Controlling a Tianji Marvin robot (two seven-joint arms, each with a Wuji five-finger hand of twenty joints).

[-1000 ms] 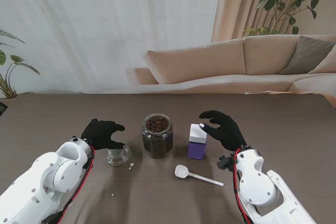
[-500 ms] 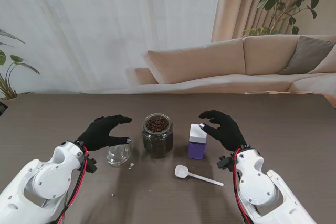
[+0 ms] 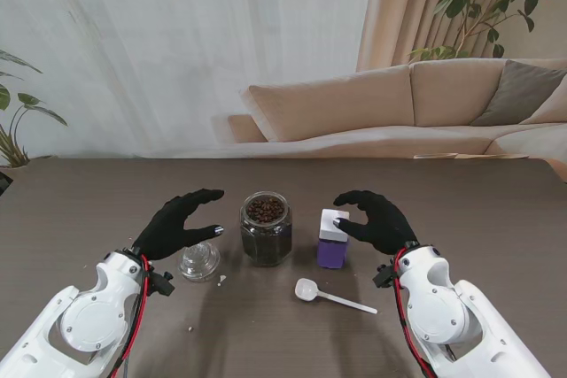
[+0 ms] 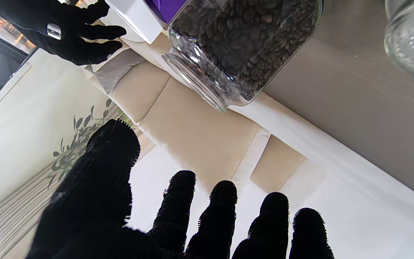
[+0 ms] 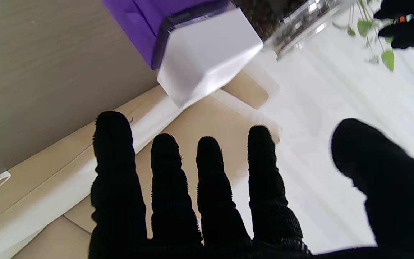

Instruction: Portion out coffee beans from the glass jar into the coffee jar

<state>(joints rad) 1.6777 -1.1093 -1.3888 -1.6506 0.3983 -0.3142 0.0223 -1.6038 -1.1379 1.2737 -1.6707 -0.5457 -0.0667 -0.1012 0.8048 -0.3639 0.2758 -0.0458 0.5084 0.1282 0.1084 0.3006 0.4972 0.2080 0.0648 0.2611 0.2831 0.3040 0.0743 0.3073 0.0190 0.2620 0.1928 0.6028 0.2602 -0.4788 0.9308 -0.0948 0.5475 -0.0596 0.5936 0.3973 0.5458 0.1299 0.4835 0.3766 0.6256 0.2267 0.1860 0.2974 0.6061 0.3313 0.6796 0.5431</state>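
While the glass jar (image 3: 265,228) of coffee beans stands uncapped at mid-table, its glass lid (image 3: 199,261) is parked to its left. Beside it, the left hand (image 3: 177,224) is held spread and empty; the right hand (image 3: 376,220), fingers spread, is held in the air near the purple coffee jar (image 3: 333,240), right of the glass jar.

Lidless glass jar (image 3: 265,228) of beans stands upright beside purple, white-capped coffee jar (image 3: 333,239).

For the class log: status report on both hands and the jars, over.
Left hand open, above glass lid. Right hand open, beside purple coffee jar. Glass jar uncapped, full of beans. Spoon untouched, nothing blocking.
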